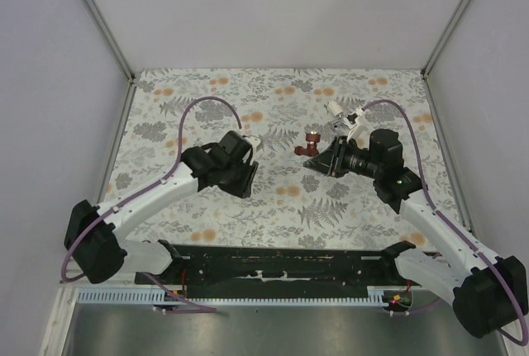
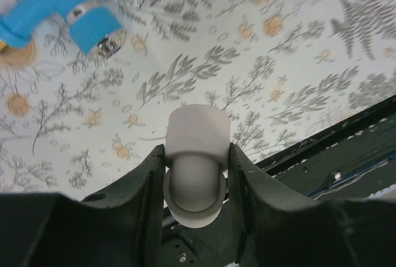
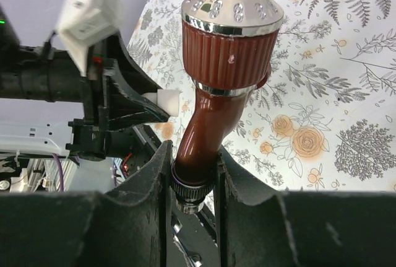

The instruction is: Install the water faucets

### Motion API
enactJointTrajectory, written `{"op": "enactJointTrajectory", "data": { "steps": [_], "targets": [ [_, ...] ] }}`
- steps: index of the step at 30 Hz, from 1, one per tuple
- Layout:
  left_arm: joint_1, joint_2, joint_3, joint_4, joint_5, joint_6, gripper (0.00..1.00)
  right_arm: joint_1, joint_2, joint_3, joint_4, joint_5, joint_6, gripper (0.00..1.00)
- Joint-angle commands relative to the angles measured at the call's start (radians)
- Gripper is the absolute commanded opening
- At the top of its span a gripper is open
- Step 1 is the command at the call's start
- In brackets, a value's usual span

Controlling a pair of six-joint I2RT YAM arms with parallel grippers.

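Left end effector (image 2: 197, 155): closed on the white pipe fitting (image 2: 198, 124), which is pinched across its bend with the open mouth pointing away from the wrist.
Right end effector (image 3: 193, 155): clamped on the copper-toned faucet (image 3: 229, 50), low on its neck and just above the threaded stem, knob uppermost.
Faucet position: seemingly carried above the surface (image 2: 297, 62), at 3 o'clock of the fitting in the top view, near it but apart.
Blue faucet (image 2: 55, 0): seen on the surface at 11 o'clock in the left wrist view, ungripped.
Step in hand: the fitting is judged due to be set down on the surface and let go.
Doing it well: the fitting should be brought down onto the surface before release, kept clear of the faucet, and let go gently so that rolling is avoided.
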Motion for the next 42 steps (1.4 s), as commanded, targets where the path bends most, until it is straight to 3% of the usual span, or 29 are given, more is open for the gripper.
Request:
{"op": "enactJointTrajectory", "data": {
  "steps": [1, 7, 11, 19, 22, 26, 42],
  "targets": [
    [0.002, 0.107, 0.055, -0.184, -0.079, -0.070, 0.02, -0.004, -0.031, -0.016, 0.014, 0.029, -0.053, 0.00],
    [-0.043, 0.273, 0.092, -0.192, -0.172, -0.070, 0.04, -0.004, -0.047, -0.028, 0.012, 0.041, -0.073, 0.00],
    [-0.052, 0.340, 0.095, -0.170, -0.201, -0.079, 0.16, -0.004, -0.048, -0.032, 0.012, 0.038, -0.081, 0.00],
    [-0.074, 0.431, 0.084, -0.144, -0.208, -0.086, 0.26, -0.004, -0.046, -0.035, 0.014, 0.035, -0.087, 0.00],
    [-0.087, 0.446, 0.104, -0.161, -0.201, -0.088, 0.37, -0.004, -0.041, -0.035, 0.014, 0.031, -0.087, 0.00],
    [-0.097, 0.469, 0.120, -0.172, -0.202, -0.091, 0.42, -0.004, -0.035, -0.035, 0.022, 0.023, -0.084, 0.00],
    [-0.110, 0.410, 0.110, -0.156, -0.195, -0.120, 0.47, -0.005, -0.055, -0.050, 0.019, 0.018, -0.098, 0.00]
  ]
}}
